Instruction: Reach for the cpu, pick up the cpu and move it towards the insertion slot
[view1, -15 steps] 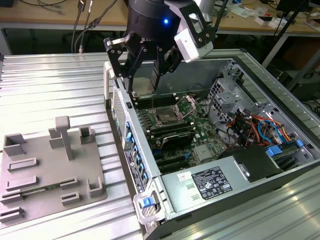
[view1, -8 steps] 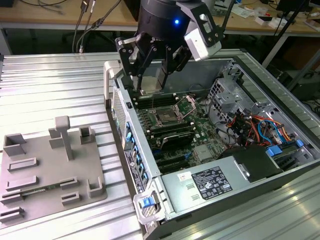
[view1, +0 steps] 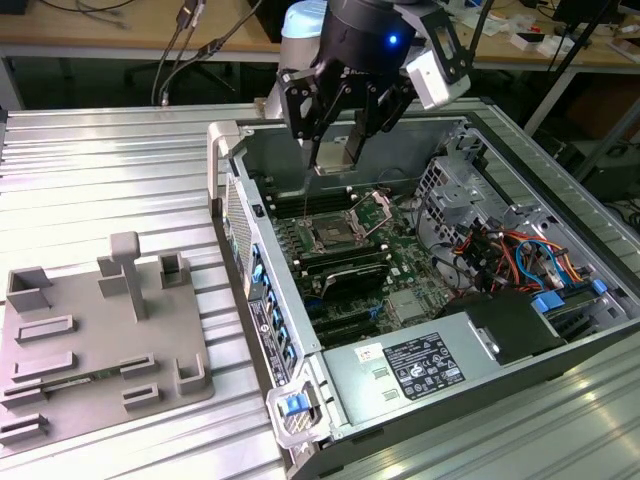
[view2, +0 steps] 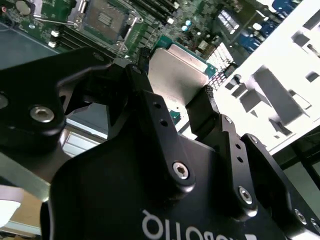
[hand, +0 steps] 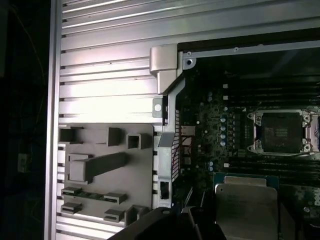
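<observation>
1. Ribbed aluminium table top (view1: 120, 170) carries everything: a grey plastic fixture plate (view1: 100, 335) toward the exterior view's left, and beside it an open grey metal computer case (view1: 480, 330).
2. Nearest the wrist, the black two-finger gripper (view2: 175, 107) is clamped on the cpu (view2: 172, 77), a small flat square chip with a silver-white metal top, pinched at opposite edges.
3. By its look the chip is light, rigid and smooth-topped; my judgement is that edge grips suit it, since the underside contacts would be fragile and a flat metal face could slip.
4. Beyond the chip lies the insertion slot (view1: 330, 237), a square silvery-framed socket with a dark centre on the green motherboard; the cpu hangs above and apart from it.
</observation>
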